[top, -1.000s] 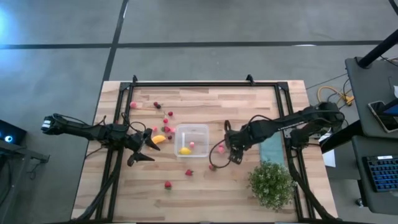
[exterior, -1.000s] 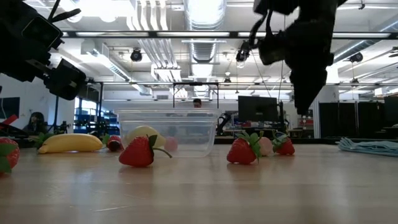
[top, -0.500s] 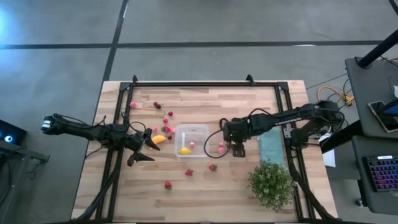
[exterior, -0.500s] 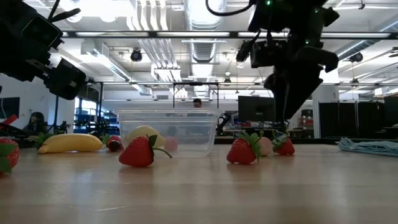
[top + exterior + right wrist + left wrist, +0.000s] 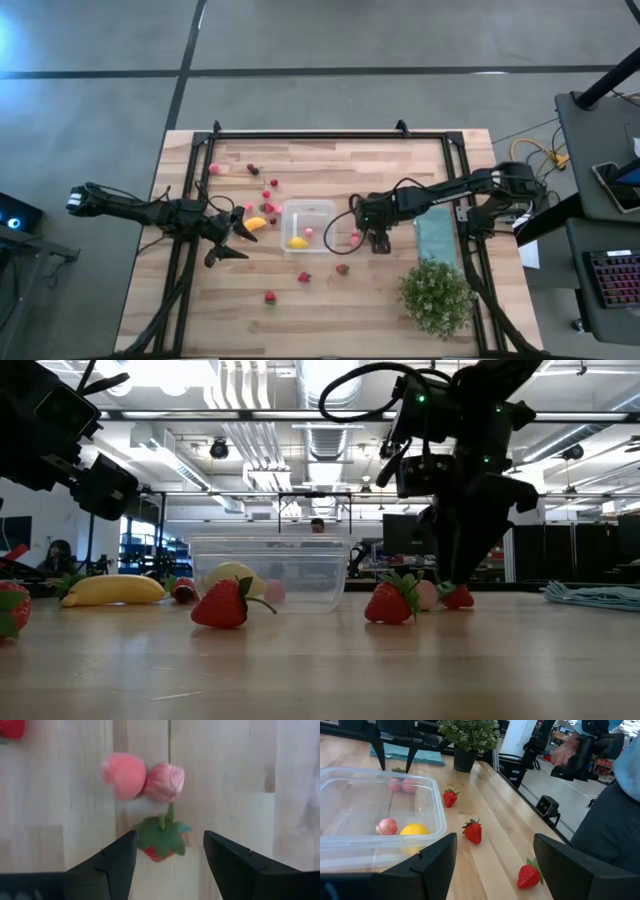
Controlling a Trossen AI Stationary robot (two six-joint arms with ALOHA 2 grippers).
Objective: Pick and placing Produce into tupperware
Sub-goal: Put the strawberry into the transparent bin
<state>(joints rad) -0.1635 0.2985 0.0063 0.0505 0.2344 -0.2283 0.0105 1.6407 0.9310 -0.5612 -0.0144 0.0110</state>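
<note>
The clear tupperware (image 5: 308, 222) sits mid-table with a yellow lemon (image 5: 297, 242) and a pink piece (image 5: 309, 233) inside. My right gripper (image 5: 377, 241) is open, pointing down just right of the box. In the right wrist view, its fingers (image 5: 169, 836) stand either side of a small red strawberry (image 5: 161, 844) that lies on the wood, apart from it. Two pink pieces (image 5: 145, 779) lie just beyond. My left gripper (image 5: 232, 243) hovers open left of the box, beside the orange-yellow curved piece (image 5: 256, 223).
More strawberries lie on the wood near the box (image 5: 342, 268), (image 5: 303, 277), (image 5: 269, 296), and small red berries (image 5: 268, 188) lie toward the far left. A teal cloth (image 5: 436, 240) and a green potted plant (image 5: 436, 295) stand at the right. A person shows beyond the table (image 5: 620, 785).
My right gripper has moved toward the table's far edge, away from the strawberry at the near side. It has come down until its open fingers stand around the strawberry beside the pink pieces. The left arm has kept still.
</note>
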